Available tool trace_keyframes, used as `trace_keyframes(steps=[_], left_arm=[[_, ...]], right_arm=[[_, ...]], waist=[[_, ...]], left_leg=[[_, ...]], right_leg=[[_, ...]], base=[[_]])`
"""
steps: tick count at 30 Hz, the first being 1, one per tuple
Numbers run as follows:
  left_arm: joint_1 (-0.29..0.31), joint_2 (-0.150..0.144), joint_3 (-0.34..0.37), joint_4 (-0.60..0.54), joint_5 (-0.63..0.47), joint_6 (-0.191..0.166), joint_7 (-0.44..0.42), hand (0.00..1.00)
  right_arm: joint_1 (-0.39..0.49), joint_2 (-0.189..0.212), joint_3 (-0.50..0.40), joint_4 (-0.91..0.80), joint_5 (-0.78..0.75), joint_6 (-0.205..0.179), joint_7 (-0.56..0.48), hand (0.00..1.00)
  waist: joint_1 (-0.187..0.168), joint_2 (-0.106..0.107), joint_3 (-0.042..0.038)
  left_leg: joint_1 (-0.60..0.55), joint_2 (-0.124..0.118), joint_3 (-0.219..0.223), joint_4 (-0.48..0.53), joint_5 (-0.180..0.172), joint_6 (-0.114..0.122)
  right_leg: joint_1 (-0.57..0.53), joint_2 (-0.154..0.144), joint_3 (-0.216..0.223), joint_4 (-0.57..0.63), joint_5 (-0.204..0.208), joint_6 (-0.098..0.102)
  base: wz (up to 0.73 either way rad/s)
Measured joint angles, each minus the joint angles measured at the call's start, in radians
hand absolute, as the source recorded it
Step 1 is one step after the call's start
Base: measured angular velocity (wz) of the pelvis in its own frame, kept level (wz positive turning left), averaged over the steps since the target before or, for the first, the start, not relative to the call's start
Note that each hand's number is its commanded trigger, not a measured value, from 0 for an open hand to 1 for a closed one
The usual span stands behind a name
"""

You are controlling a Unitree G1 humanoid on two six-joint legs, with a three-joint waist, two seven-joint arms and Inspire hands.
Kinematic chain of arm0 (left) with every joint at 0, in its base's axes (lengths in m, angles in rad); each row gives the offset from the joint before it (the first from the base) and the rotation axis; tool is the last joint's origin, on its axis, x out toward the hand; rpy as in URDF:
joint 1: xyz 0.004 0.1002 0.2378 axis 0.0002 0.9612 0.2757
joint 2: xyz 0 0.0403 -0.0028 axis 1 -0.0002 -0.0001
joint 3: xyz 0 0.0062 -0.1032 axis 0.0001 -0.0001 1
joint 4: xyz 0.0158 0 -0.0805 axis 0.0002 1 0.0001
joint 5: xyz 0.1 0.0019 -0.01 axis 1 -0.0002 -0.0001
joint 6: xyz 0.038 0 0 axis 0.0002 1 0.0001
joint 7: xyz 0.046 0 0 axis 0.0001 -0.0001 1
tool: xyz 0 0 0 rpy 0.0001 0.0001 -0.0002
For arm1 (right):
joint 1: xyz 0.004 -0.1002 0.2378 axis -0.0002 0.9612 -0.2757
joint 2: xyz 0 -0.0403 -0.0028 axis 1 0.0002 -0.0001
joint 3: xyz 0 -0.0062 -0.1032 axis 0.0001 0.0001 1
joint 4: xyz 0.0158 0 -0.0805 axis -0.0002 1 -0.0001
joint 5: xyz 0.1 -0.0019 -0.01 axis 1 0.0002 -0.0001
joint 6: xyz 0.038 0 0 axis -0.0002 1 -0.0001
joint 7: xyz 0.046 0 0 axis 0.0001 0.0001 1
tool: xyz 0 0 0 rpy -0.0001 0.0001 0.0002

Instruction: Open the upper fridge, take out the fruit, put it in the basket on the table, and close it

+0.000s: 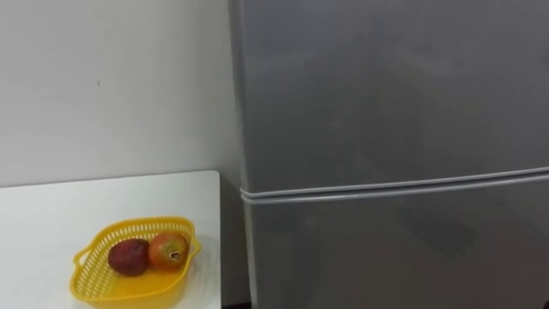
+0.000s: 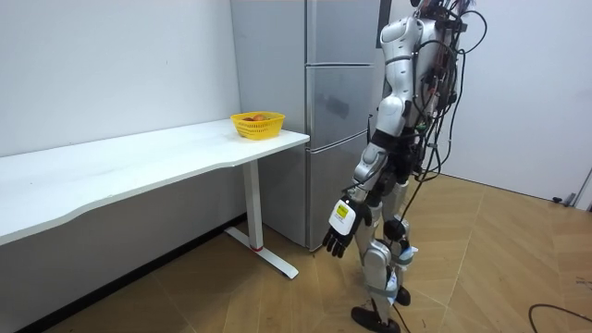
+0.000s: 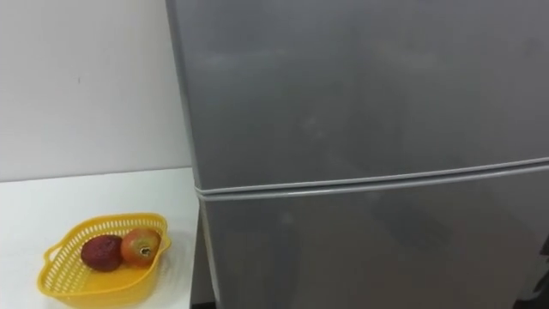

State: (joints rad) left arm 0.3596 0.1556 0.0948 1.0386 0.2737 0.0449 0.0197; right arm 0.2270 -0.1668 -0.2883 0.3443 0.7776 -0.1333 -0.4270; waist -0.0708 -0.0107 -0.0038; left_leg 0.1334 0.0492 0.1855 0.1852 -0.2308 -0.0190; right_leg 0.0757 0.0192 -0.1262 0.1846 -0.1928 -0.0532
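A white table (image 1: pixel 51 215) carries a yellow basket (image 1: pixel 111 294) near its corner.

Both eye views look from the robot's head, close and square onto the fridge (image 1: pixel 386 129), with the yellow basket (image 1: pixel 120 293) at eight o'clock. The room view stands well back at the robot's side, sharing fridge, basket and tabletop (image 2: pixel 139 166).

We saw a plain grey fridge (image 1: pixel 386 103), with a paler line between its doors. At eight o'clock from it, a yellow basket (image 1: pixel 103 292) with slotted walls held a dark red fruit (image 1: pixel 129 257) and an orange-red fruit (image 1: pixel 169 250). The table (image 1: pixel 51 215) was white, the wall (image 1: pixel 103 86) off-white, the floor (image 2: pixel 481 259) brown wood-grain.
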Motion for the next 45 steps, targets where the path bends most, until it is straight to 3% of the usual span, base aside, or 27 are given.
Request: trace_keyframes(steps=[10, 20, 24, 35, 45], left_arm=[[0.009, -0.024, 0.043, 0.003, -0.008, -0.002, -0.010, 0.00], [0.004, -0.025, 0.059, 0.004, -0.007, -0.007, -0.010, 0.00], [0.012, -0.027, 0.058, 0.004, -0.008, 0.008, -0.010, 0.00], [-0.005, -0.025, 0.078, 0.005, -0.008, 0.028, -0.029, 0.00], [-0.018, -0.028, 0.089, 0.042, 0.004, 0.086, -0.056, 0.00]], right_arm=[[-0.001, 0.004, 0.021, 0.409, -0.044, -0.003, -0.007, 0.00], [-0.005, 0.014, 0.030, 0.630, -0.236, 0.009, 0.017, 0.00], [0.002, 0.022, 0.035, 0.672, -0.303, 0.047, 0.017, 0.00], [0.012, 0.023, 0.104, 0.766, -0.505, 0.080, 0.085, 0.00], [-0.005, 0.026, 0.119, 0.907, -0.601, 0.160, 0.252, 0.00]], waist=[[0.017, 0.004, -0.0013], [0.022, -0.001, 0.0004], [0.025, 0.002, 0.0024], [0.026, 0.004, 0.0017], [0.042, -0.006, 0.0025]], left_leg=[[0.008, -0.004, -0.026, 0.000, 0.000, 0.000], [0.015, -0.014, -0.059, 0.004, 0.000, 0.000], [0.013, -0.016, -0.054, 0.005, 0.000, 0.000], [0.011, -0.017, -0.056, 0.006, 0.000, 0.000], [0.036, -0.021, -0.062, 0.002, 0.000, 0.001]], right_leg=[[0.020, -0.002, -0.010, -0.016, -0.002, 0.003], [0.048, -0.011, -0.037, -0.020, -0.010, 0.010], [0.046, -0.015, -0.041, -0.014, -0.013, 0.012], [0.046, -0.018, -0.054, -0.015, -0.015, 0.012], [0.080, -0.021, -0.061, -0.019, -0.016, 0.014]], base=[[0.04], [0.11], [0.03], [0.01], [0.02]])
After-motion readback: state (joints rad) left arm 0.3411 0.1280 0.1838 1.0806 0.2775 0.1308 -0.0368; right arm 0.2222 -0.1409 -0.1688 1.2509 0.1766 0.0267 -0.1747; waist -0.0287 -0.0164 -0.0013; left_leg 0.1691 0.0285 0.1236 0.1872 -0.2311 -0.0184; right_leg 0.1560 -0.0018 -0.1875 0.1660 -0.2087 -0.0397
